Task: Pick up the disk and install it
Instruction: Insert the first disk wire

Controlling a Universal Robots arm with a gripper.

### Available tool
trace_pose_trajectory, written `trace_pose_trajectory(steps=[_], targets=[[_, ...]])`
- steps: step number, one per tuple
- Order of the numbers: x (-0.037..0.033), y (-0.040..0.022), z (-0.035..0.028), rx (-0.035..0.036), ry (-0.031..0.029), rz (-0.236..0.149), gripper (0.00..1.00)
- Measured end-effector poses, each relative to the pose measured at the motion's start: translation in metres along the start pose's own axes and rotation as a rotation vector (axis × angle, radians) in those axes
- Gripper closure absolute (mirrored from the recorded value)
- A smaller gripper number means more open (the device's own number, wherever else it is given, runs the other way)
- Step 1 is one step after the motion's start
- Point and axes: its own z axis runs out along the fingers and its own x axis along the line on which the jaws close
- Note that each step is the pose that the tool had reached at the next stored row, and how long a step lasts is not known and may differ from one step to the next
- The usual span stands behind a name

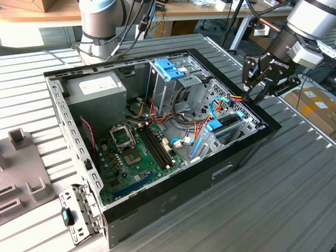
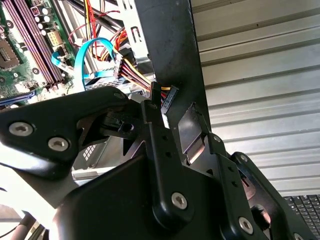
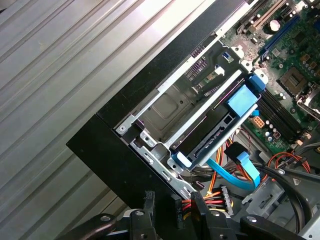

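Disk (image 1: 223, 127) sits in drive bay inside PC case (image 1: 173, 197), w/ blue rails. Long axis runs along case's near wall; connector end w/ blue SATA cable (image 3: 240, 172) faces the cage. Gripper (image 1: 265, 79) hovers just beyond, toward exterior view's right, over case rim, fingers (image 3: 148, 210) part open around a black power connector (image 2: 169, 95).

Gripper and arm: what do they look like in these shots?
The black multi-link metal gripper has angular finger links with silver screw heads, seen in both wrist views, and white lettering on its body. Above it sits a silver-grey wrist module. The silver-grey cylindrical arm carries black cables.
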Motion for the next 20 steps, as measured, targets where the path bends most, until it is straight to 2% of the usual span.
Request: trace_pose_trajectory(steps=[1,3,4,6,20], targets=[[0.0,0.0,0.0,0.0,0.0,0.0,0.59],[0.0,0.0,0.0,0.0,0.0,0.0,0.73],[0.0,0.0,0.0001,0.0,0.0,0.0,0.73],[0.0,0.0,-0.0001,-0.0003,0.0003,0.0,0.81],[0.0,0.0,0.0002,0.0,0.0,0.0,0.81]])
